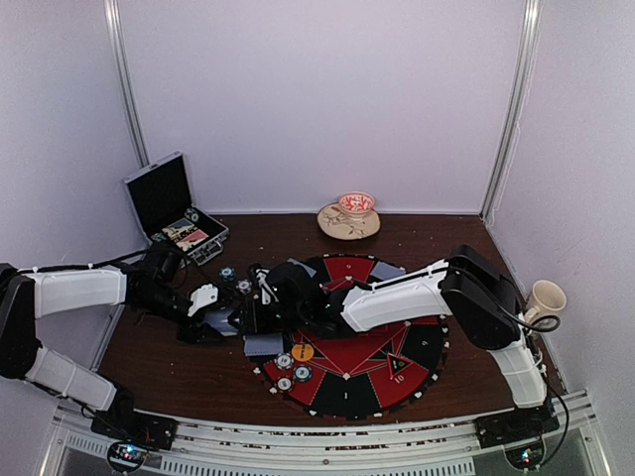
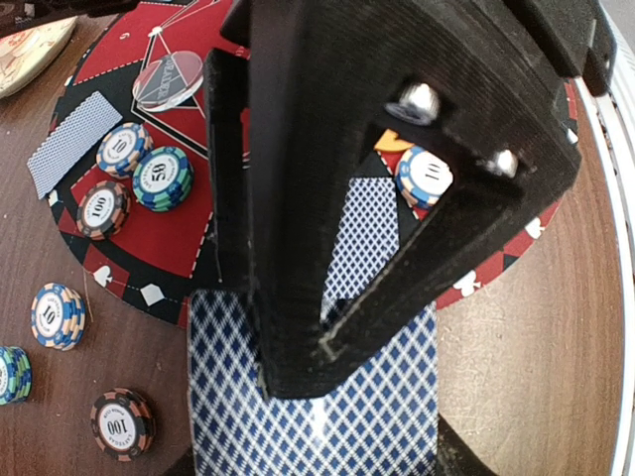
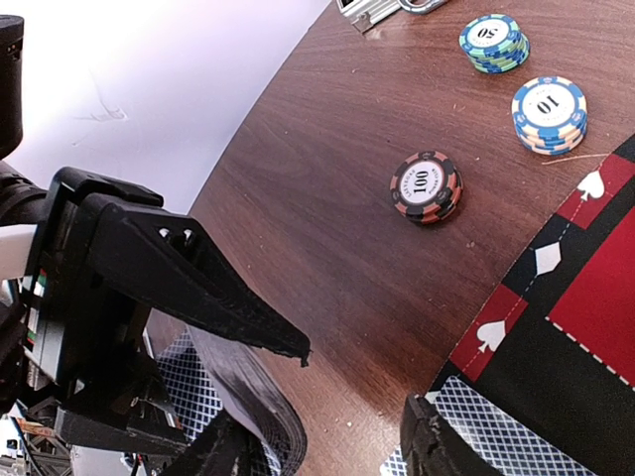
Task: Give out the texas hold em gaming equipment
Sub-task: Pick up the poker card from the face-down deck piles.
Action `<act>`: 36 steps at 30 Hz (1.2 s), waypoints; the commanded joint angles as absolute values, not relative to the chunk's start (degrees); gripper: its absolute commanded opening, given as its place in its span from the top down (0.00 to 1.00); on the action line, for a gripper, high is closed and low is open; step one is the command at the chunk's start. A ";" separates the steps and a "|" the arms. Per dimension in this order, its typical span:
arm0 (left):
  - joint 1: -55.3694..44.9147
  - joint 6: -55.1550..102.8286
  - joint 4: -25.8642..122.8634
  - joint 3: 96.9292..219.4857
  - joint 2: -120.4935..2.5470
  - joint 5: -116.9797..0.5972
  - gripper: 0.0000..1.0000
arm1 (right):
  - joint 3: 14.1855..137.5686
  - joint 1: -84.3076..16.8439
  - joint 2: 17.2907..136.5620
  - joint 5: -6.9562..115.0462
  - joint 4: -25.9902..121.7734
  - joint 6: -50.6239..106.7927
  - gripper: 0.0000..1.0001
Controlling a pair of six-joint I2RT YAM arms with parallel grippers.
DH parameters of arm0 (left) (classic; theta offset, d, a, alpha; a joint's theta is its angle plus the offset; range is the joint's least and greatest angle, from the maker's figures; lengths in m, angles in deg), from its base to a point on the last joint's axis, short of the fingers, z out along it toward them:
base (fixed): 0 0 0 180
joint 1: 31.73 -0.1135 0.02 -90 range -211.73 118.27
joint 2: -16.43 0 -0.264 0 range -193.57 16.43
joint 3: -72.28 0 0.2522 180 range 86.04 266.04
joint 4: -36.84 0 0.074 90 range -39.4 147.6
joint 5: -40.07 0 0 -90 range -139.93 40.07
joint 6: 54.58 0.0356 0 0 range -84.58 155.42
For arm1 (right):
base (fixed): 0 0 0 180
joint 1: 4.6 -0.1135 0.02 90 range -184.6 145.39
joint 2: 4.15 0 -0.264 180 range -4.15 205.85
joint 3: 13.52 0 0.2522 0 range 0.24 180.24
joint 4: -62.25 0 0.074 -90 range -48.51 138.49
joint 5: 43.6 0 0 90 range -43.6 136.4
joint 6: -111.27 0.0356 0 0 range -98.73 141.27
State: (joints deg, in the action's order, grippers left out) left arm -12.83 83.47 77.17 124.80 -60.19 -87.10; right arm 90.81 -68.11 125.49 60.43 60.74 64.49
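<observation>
1. Left gripper [image 1: 230,322] was clamped on the deck of cards [image 2: 397,407], at the left rim of the mat [image 2: 149,248]. Right gripper [image 1: 256,315] was pressed in over the deck's top. Could not tell whether its jaws had a card or stood free.
2. Risk: two or more cards could peel off together, since the backs lay flush and looked slick.
3. Risk: the deck could twist or spill from the left grip if the right pulled sideways. The cards looked bowed in the right wrist view.
4. Risk: the two grippers were crowded very close, so a finger clash was likely if either drifted.
5. Risk: loose chips stood near on the bare table [image 3: 327,248]. The 100 stack [image 3: 425,185] was nearest, and an arm swing could topple it.
6. Look: the cards had blue-and-white diamond backs. Several cards lay apart on the mat.
7. Look: the chips had striped edges and white centres. A 10 stack [image 2: 124,149] and a 50 stack [image 2: 164,178] sat touching on the mat's red field.
</observation>
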 commanded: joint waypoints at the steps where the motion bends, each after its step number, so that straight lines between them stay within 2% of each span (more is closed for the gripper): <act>1: -13.03 83.76 76.29 124.89 -59.94 -89.13 0.48 | 89.16 -66.99 122.97 57.83 59.33 63.59 0.49; 12: -13.01 83.76 76.27 124.89 -60.21 -89.04 0.48 | 88.92 -67.36 122.17 62.69 63.16 64.37 0.70; 19: -13.03 83.92 76.29 124.92 -60.38 -89.04 0.48 | 88.43 -67.41 122.34 65.82 65.92 66.02 0.77; 26: -13.08 83.89 76.27 124.98 -60.38 -89.12 0.48 | 87.14 -67.44 121.11 66.10 66.68 66.45 0.90; 36: -13.12 83.80 76.27 125.04 -60.56 -89.04 0.48 | 85.60 -67.36 119.93 68.27 68.38 67.01 1.00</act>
